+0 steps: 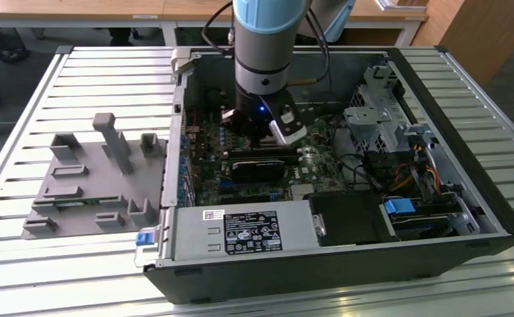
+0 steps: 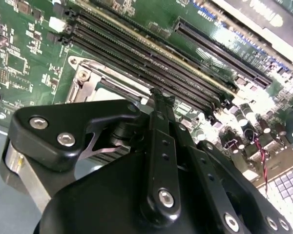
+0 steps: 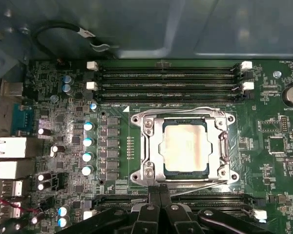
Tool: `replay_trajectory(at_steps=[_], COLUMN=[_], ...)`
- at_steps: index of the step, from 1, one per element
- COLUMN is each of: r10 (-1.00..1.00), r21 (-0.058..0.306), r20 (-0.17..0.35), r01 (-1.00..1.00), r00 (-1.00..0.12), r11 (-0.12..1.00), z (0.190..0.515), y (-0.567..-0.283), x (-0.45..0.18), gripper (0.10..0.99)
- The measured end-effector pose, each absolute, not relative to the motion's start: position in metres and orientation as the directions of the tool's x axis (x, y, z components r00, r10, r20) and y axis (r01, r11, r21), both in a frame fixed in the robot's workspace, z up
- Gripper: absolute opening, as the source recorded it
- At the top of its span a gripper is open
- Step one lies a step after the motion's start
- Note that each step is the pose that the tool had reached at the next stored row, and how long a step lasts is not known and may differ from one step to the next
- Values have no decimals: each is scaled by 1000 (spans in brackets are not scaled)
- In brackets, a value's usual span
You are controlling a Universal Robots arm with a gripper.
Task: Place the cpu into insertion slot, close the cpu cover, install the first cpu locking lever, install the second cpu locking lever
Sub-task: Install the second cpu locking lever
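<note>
The cpu (image 3: 183, 146) sits in the insertion slot (image 3: 223, 171) near the middle of the motherboard (image 3: 263, 146), with the cpu cover (image 3: 154, 148) closed around it. The gripper (image 3: 159, 210) hangs just beside the socket's edge, fingers pressed together and holding nothing.

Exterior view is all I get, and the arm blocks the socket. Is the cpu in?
Observer: Yes. In the first wrist view the cpu lies flat in the insertion slot.
Operator: Cover?
Observer: The cpu cover is down, framing the chip.
Operator: Tool holding anything?
Observer: No. The tool is shut and empty, just off one edge of the socket.
</note>
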State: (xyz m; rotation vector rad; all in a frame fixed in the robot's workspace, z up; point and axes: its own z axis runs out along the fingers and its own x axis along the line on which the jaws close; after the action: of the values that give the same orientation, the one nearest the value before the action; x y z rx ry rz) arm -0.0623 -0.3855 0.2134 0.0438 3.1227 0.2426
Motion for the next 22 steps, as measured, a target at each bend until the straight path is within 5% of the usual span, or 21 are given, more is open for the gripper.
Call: replay_trajectory(at_steps=[22], r10=[29], r21=[231], r20=[-5], r01=[27], r00=[-1000], r11=[973], z=[204], y=[-397], x=[-72], gripper=[125])
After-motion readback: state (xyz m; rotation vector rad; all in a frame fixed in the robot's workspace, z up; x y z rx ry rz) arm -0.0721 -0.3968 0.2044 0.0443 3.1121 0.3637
